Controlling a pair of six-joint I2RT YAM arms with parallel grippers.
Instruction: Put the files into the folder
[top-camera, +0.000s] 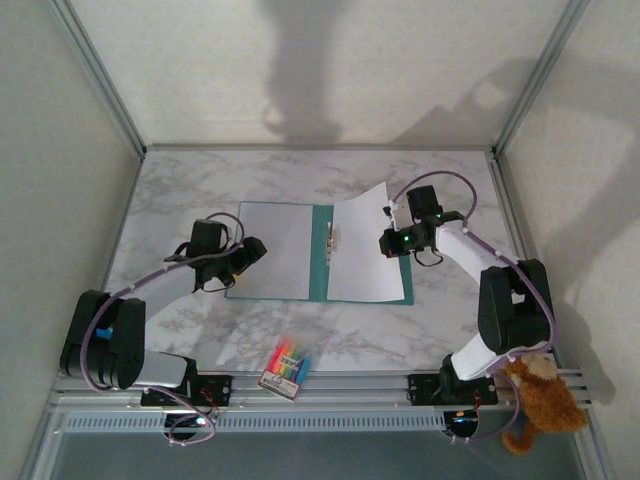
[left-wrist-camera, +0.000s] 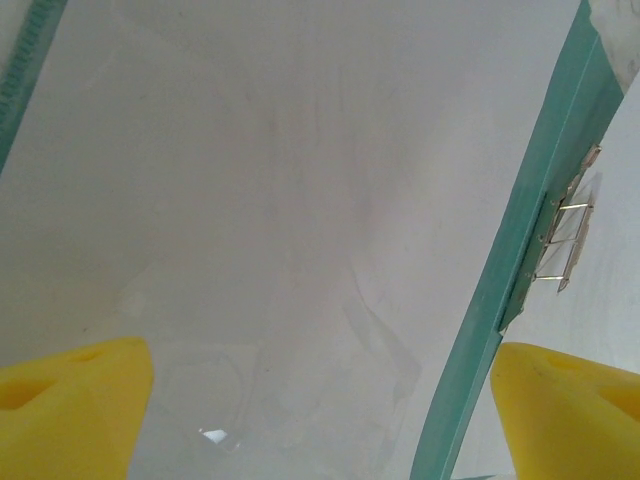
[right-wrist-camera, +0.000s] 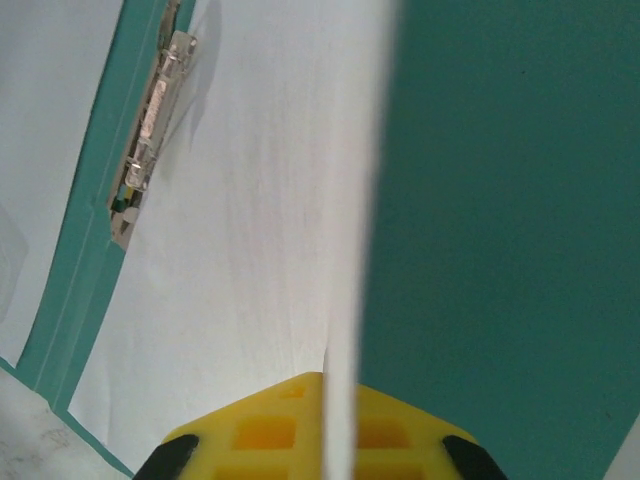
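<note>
Pinching file (right-wrist-camera: 290, 220) edge, right pincer (right-wrist-camera: 335, 410), pens packet (top-camera: 286, 365) at near table edge

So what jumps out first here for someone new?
The flat teal-green card folder lying open mid-table, with the right gripper shut on the raised edge of the white paper sheet on its right half. The left gripper hovers open over the left half. At the near edge, a small packet of coloured pens; a brown plush toy sits by the right arm's base.
</note>
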